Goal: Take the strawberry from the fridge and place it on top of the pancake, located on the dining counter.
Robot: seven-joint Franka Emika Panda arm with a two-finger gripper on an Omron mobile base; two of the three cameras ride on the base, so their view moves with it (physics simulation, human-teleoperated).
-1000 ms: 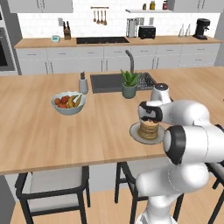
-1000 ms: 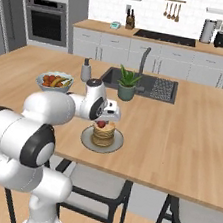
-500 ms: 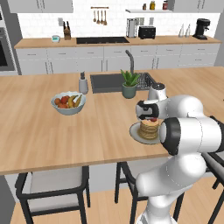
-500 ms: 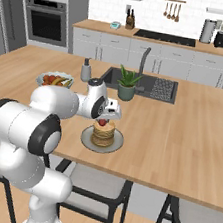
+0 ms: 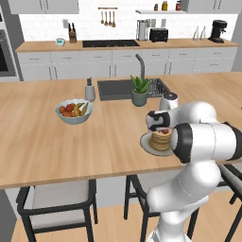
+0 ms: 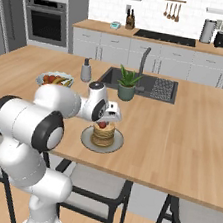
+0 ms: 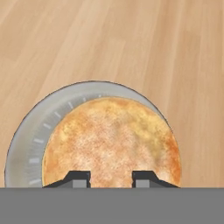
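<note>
I see the tiny red strawberry (image 6: 103, 125) atop the tan pancake stack (image 6: 102, 133); two-finger gripper (image 7: 111, 178) nearly shut, still holding it. Placement looks nearly done.

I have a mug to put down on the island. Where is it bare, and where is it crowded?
Bare wood lies between the fruit bowl and the plate, and right of the plate toward the far end. Crowded: around the sink, with the plant and dispenser.

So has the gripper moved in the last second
Yes, slightly: the gripper has eased down toward the stack of round tan pancakes on the round grey plate, which stayed put.
</note>
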